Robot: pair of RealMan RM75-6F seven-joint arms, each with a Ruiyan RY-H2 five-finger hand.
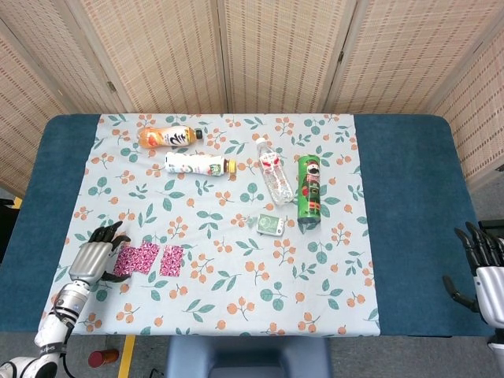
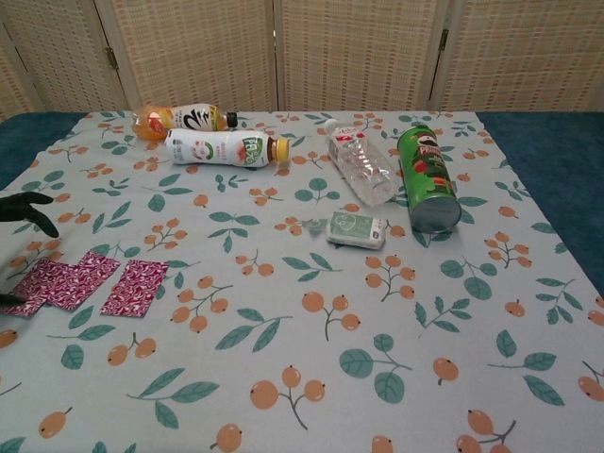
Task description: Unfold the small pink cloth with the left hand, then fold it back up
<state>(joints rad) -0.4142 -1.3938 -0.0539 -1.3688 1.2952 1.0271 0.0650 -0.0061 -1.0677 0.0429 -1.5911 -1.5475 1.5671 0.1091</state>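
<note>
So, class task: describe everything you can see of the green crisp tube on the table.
The green crisp tube is a tall cylinder, seemingly printed card, lying on its side on the floral tablecloth. It bears a red and white logo, and its end facing the chest camera looks dark. A clear water bottle lies alongside, and nothing grips it.

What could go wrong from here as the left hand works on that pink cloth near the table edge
1. Two pink pieces lie side by side: the pink cloth by the left hand and a separate pink piece just right of it. A sweeping fold could drag or catch the second one.
2. The cloth sits near the tablecloth's front-left corner, so fingers may bunch the tablecloth instead of the cloth.
3. In the chest view the hand is mostly out of frame, which could hamper guidance.
</note>
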